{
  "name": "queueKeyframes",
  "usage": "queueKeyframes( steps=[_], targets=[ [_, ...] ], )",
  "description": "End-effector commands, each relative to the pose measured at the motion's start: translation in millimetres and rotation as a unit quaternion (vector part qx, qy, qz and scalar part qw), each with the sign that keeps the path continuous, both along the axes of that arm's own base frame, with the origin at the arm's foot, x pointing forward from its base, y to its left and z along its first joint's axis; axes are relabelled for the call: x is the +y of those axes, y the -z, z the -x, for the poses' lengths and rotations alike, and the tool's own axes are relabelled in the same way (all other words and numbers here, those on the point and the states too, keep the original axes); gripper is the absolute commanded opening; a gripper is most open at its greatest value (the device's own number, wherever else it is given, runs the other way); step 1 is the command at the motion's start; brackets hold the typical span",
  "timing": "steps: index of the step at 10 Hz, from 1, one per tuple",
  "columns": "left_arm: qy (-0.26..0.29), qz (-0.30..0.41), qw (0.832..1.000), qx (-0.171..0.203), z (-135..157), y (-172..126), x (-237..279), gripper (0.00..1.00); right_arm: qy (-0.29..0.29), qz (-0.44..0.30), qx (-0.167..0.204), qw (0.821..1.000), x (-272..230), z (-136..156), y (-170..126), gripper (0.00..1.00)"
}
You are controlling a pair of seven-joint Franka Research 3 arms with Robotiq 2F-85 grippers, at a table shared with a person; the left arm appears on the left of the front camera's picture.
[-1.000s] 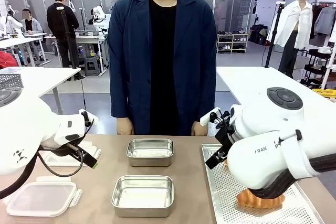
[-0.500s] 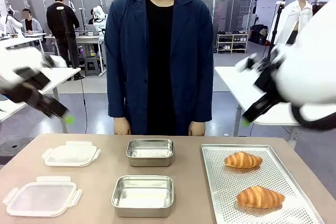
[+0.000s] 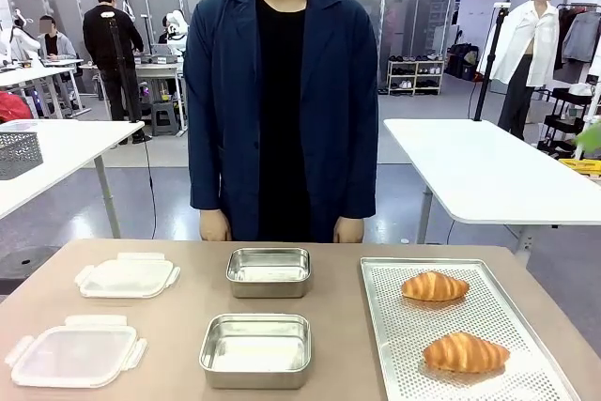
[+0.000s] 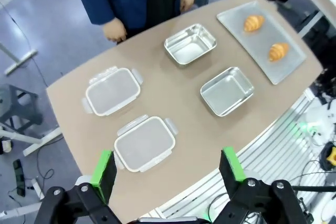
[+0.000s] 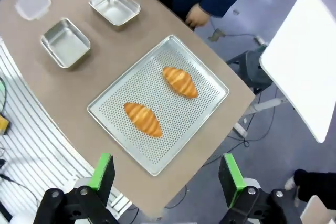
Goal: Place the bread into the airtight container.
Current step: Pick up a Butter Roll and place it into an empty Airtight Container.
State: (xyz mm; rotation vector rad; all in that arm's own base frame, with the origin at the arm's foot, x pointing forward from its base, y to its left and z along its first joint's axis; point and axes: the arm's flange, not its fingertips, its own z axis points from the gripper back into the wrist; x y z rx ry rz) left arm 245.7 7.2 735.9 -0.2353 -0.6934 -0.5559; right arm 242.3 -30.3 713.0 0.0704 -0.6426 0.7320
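On the tray (image 3: pixel 385 326), its near edge cropped, far croissant (image 3: pixel 435 286) and near croissant (image 3: pixel 465 353) lie lengthwise across the bench (image 3: pixel 174 345). Jaws of left gripper (image 4: pixel 167 166) and right gripper (image 5: pixel 167 170) are spread wide.

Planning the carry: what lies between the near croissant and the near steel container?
Front view: just bare tray and tabletop separate near croissant from near container.

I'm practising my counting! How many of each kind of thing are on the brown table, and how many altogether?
Croissants: 2
Metal containers: 2
Clear lids: 2
Perforated tray: 1
Total: 7
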Motion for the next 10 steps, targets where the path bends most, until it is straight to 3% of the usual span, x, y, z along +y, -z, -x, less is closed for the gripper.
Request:
queueKeyframes(
  steps=[1, 4, 10],
  targets=[
    [-0.003, -0.004, 1.000, -0.016, 20.5, -15.8, 4.7, 1.00, -0.021, 0.007, -0.033, 0.999, -17.2, 36.5, -24.0, 1.00],
    [-0.004, -0.005, 0.999, -0.053, 61.3, -42.0, 12.8, 1.00, -0.014, 0.011, -0.033, 0.999, -31.0, 54.8, -28.1, 1.00],
    [-0.009, 0.003, 0.998, -0.055, 56.0, -40.6, 13.0, 1.00, -0.012, -0.003, -0.041, 0.999, -25.8, 63.9, -37.6, 1.00]
  ],
)
